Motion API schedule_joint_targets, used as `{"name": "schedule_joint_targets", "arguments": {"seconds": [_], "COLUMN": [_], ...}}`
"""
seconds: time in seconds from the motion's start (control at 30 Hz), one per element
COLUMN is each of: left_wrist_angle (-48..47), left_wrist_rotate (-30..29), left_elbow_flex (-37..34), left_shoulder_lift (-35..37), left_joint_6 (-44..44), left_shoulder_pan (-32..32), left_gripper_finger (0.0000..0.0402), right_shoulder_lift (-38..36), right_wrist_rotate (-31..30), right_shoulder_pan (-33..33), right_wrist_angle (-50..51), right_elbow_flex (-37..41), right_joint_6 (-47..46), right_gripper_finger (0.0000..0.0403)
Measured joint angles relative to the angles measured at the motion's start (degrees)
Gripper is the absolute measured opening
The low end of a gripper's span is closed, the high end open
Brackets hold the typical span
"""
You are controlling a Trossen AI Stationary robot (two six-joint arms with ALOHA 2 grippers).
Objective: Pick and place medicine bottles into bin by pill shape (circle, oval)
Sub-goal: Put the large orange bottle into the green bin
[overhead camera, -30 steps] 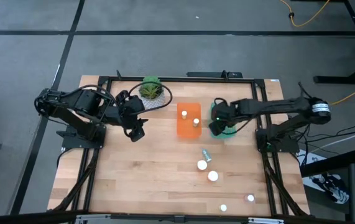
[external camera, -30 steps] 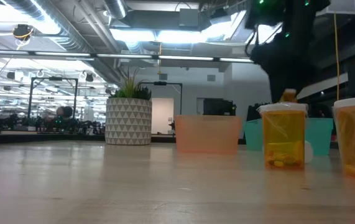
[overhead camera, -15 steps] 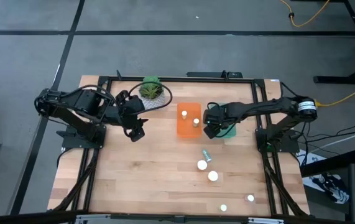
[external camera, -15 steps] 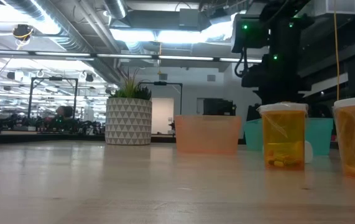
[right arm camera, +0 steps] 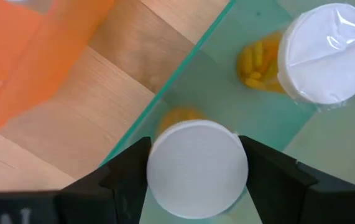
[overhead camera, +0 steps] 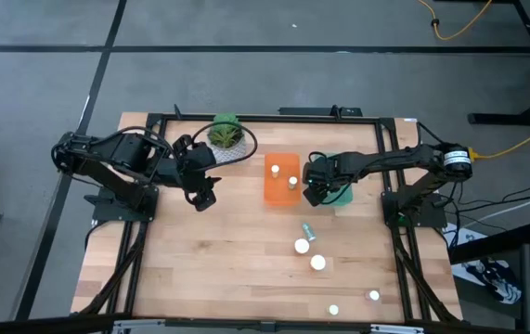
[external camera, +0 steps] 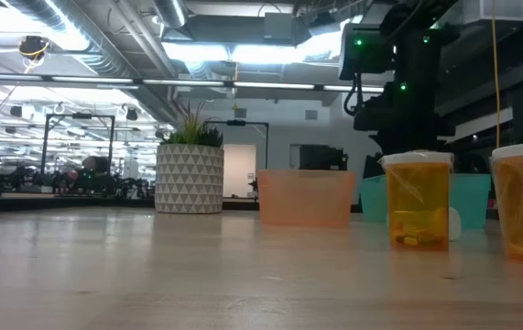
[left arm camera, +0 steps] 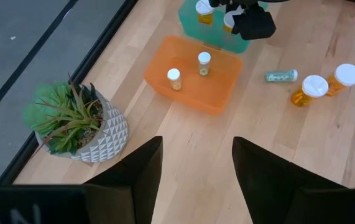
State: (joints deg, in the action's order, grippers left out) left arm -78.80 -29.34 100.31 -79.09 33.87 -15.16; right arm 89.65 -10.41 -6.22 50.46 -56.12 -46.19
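The right pincer [overhead camera: 315, 192] hangs over the near-orange-bin edge of the teal bin [overhead camera: 342, 197], its fingers [right arm camera: 276, 180] opened around a white-capped medicine bottle [right arm camera: 197, 168]; that bottle stands inside the teal bin, with a second capped bottle [right arm camera: 330, 53] of yellow pills standing in the bin just beyond it. Just beside the pincer, on its inner side, stands the orange bin [overhead camera: 281, 180], holding two small bottles [left arm camera: 174, 78]. On the counter [overhead camera: 209, 269] nearer the front edge than the pincer lie the loose bottles: a small teal-tinted one on its side [overhead camera: 308, 229], two wide-capped ones [overhead camera: 302, 247] close together, and two more near the counter's front [overhead camera: 373, 296]. The left pincer [overhead camera: 203, 196] waits well apart across the counter, beside the potted plant [overhead camera: 225, 136], its fingers [left arm camera: 141, 171] spread and empty. No label or writing can be read on any bottle
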Motion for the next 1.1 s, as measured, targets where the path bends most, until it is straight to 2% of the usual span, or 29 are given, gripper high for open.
{"name": "schedule_joint_targets", "arguments": {"seconds": [1.1], "left_wrist_angle": [-0.01], "left_wrist_rotate": [0.0], "left_elbow_flex": [0.0], "left_shoulder_lift": [0.0], "left_joint_6": [0.0], "left_shoulder_pan": [0.02], "left_gripper_finger": [0.0187], "right_shoulder_lift": [-0.55], "right_wrist_rotate": [1.03], "right_shoulder_pan": [0.0], "right_wrist_angle": [0.02], "right_elbow_flex": [0.0], "right_joint_6": [1.52], "right_gripper_finger": [0.0239]}}
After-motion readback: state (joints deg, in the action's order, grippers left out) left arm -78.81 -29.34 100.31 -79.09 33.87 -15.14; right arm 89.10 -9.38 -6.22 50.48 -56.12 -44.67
